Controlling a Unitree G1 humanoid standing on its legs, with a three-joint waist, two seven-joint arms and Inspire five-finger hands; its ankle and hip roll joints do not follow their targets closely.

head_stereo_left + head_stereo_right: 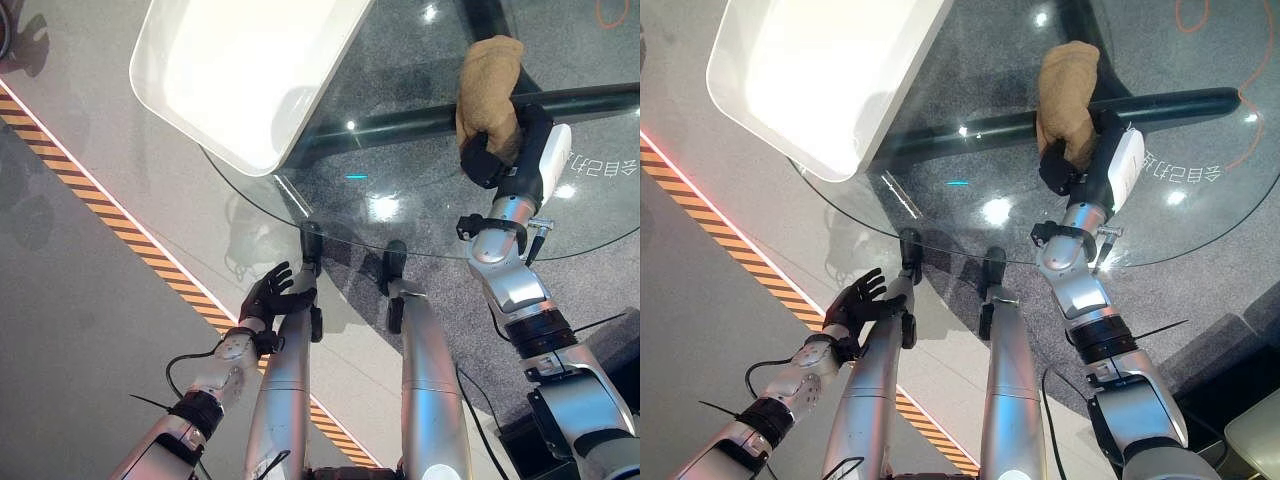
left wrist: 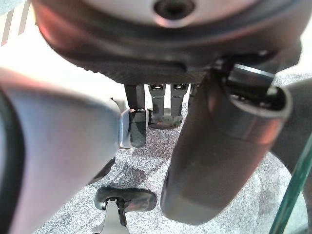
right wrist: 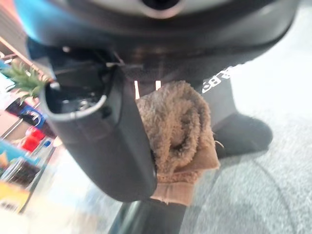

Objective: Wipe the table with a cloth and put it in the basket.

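My right hand (image 1: 503,158) is raised over the round glass table (image 1: 400,190), shut on a tan terry cloth (image 1: 488,88). The bunched cloth sticks up out of the fist; in the right wrist view the cloth (image 3: 178,127) is rolled between thumb and fingers. A white rectangular basket (image 1: 230,75) stands on the table's far left part, well to the left of the cloth. Below the table's near edge, my left hand (image 1: 272,292) hangs with its fingers spread and holds nothing.
A dark bar of the table's base (image 1: 420,120) shows through the glass. An orange-and-black striped line (image 1: 130,240) runs diagonally across the floor on the left. Grey speckled carpet lies under the table.
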